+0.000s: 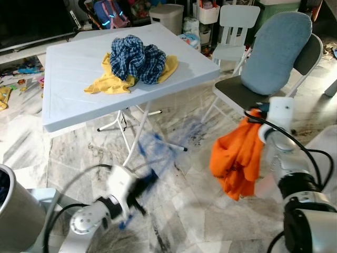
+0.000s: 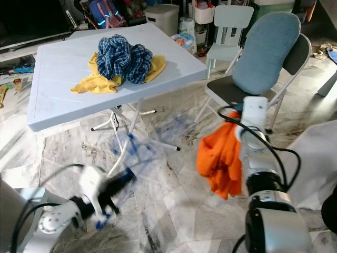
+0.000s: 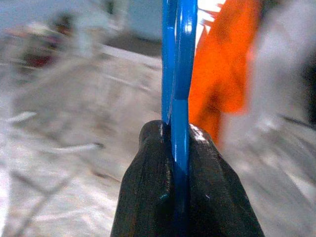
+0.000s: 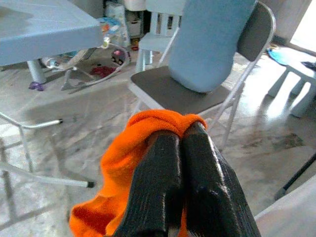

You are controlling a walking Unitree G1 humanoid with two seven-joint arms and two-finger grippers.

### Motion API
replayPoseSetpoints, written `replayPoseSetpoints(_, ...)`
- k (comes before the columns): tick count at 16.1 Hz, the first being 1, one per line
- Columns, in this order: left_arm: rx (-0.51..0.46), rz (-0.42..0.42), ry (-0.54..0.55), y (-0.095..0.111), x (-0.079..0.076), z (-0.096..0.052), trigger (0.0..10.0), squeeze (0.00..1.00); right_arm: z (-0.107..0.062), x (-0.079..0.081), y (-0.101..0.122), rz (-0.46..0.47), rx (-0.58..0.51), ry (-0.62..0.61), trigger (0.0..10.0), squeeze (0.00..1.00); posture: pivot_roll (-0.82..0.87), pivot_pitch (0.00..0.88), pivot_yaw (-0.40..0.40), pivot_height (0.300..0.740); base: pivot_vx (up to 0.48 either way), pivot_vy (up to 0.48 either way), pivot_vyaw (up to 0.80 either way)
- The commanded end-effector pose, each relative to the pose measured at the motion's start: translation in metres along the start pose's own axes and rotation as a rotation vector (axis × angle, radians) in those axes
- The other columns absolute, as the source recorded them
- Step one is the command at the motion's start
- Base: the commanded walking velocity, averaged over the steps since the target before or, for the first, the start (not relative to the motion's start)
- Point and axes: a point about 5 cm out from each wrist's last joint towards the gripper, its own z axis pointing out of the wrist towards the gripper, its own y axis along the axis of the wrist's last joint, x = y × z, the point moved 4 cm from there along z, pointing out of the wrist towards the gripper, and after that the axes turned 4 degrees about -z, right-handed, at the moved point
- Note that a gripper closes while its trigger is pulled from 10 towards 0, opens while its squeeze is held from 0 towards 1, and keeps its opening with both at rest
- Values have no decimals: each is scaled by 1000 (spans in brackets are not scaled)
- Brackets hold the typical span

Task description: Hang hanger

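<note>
My left gripper (image 1: 143, 185) is low at the lower left, shut on a blue hanger (image 1: 158, 150) that blurs upward from it; in the left wrist view the hanger (image 3: 177, 74) runs between the black fingers (image 3: 148, 197). My right gripper (image 1: 256, 117) is at the right, shut on an orange garment (image 1: 238, 158) that hangs down beside the arm. The right wrist view has the fingers (image 4: 163, 187) pinching the top fold of the orange garment (image 4: 123, 158).
A light blue folding table (image 1: 68, 74) stands ahead with a plaid shirt (image 1: 134, 58) on a yellow cloth (image 1: 108, 81). A folding chair (image 1: 242, 92) with a blue cushion (image 1: 276, 45) is at the right. Clutter and a white bin (image 1: 167, 17) line the back.
</note>
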Motion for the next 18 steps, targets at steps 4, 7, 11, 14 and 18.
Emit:
replayPoseSetpoints(4, -99, -37, 417, 14, 38, -5, 10000, 0, -8, 12, 5, 26, -99, 151, 0, 0, -148, 0, 30, 740, 0, 0, 0)
replayPoseSetpoints(7, -113, -71, 504, 19, 46, 3, 10000, 0, -24, 38, 21, 46, -227, 333, 0, 0, -146, 0, 31, 740, 0, 0, 0)
replayPoseSetpoints(11, -198, -78, 527, 47, 48, 24, 10000, 0, -65, 84, 54, 53, -403, 640, 0, 0, -168, 0, 55, 740, 0, 0, 0)
replayPoseSetpoints(14, -212, -79, 590, 51, 55, 16, 10000, 0, -77, 89, 59, 86, -416, 689, 0, 0, -157, 0, 53, 740, 86, 0, 0)
replayPoseSetpoints(18, -226, -92, 643, 53, 63, 11, 10000, 0, -79, 91, 63, 89, -420, 681, 2353, 0, -147, 0, 49, 740, 292, 0, 0)
